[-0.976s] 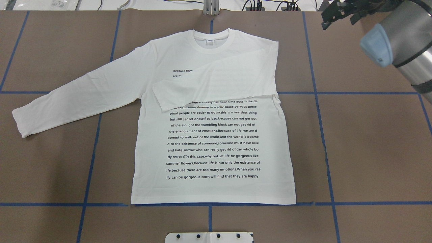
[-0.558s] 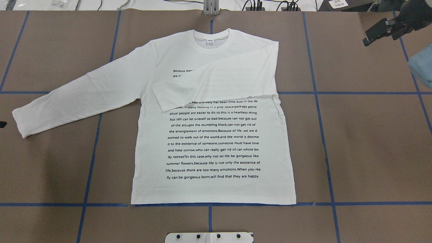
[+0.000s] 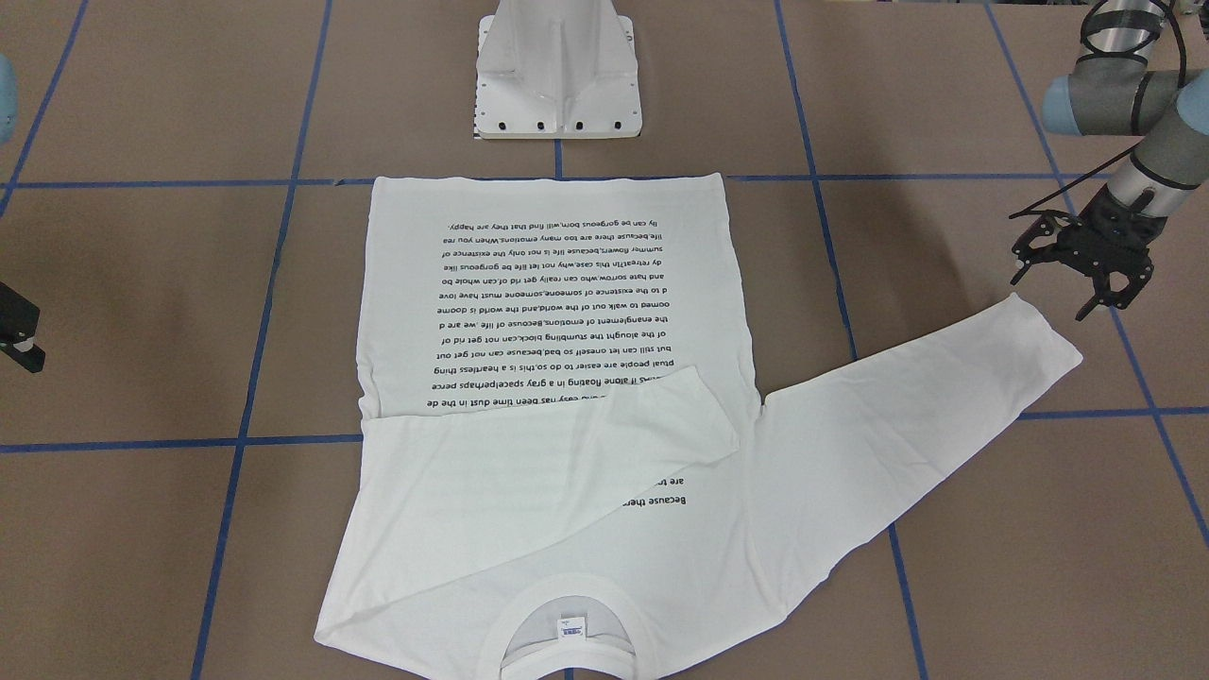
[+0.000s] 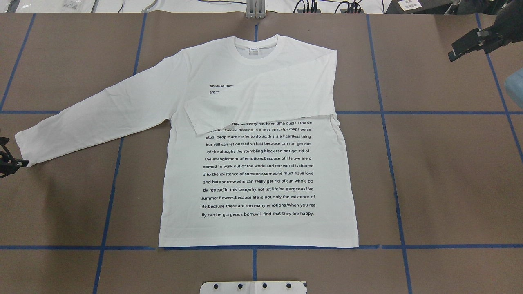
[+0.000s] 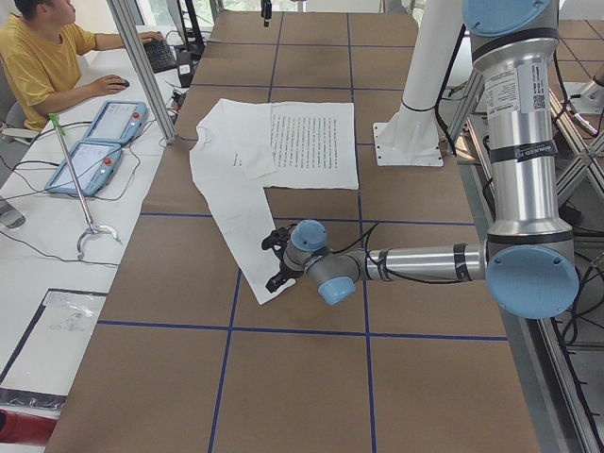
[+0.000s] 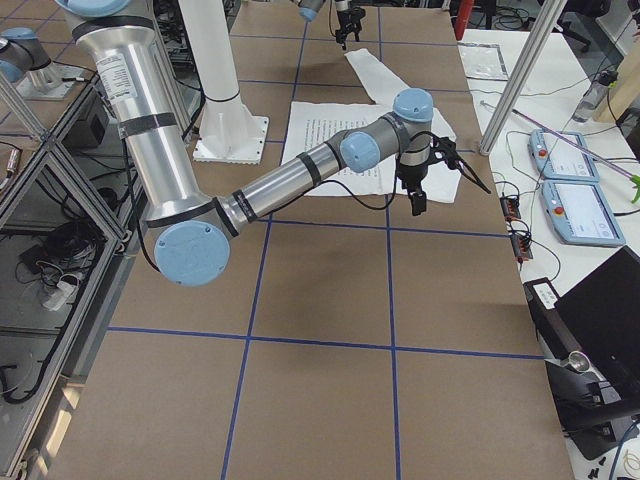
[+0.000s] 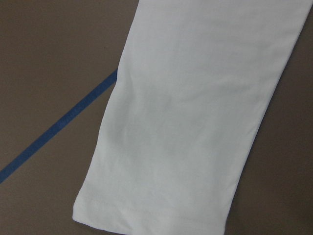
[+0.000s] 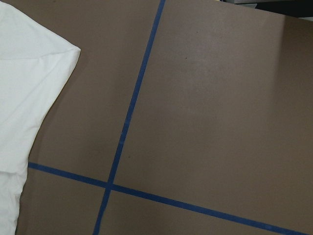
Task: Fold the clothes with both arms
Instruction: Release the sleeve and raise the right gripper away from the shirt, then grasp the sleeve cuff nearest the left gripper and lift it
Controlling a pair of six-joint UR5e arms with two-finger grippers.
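White long-sleeved T-shirt [image 4: 261,228] laid flat on the brown bench [image 4: 449,183], which is marked into squares with blue tape [image 4: 449,112]. The printed face is up, with the block of black text [image 4: 257,171] running from chest to hem. The ribbed collar [image 4: 256,61] with its small neck label [image 4: 254,48] lies at the far side from the robot, and the hem is near the white pedestal base [image 3: 557,85].

The sleeve on the robot's right [image 4: 265,102] is folded inward across the chest and covers the upper lines of print. The other sleeve [image 4: 98,118] lies stretched out towards the robot's left, and its cuff [image 4: 24,149] rests on the bench.

The left gripper [image 3: 1050,295] hangs low just beside that cuff with its jaws spread apart and nothing between them. Contact with the cloth has not been made. The right gripper [image 4: 482,38] is over bare bench, well apart from the shirt beyond its folded shoulder, with its jaws released and empty.

An operator in a yellow shirt [image 5: 47,57] sits at a side table.
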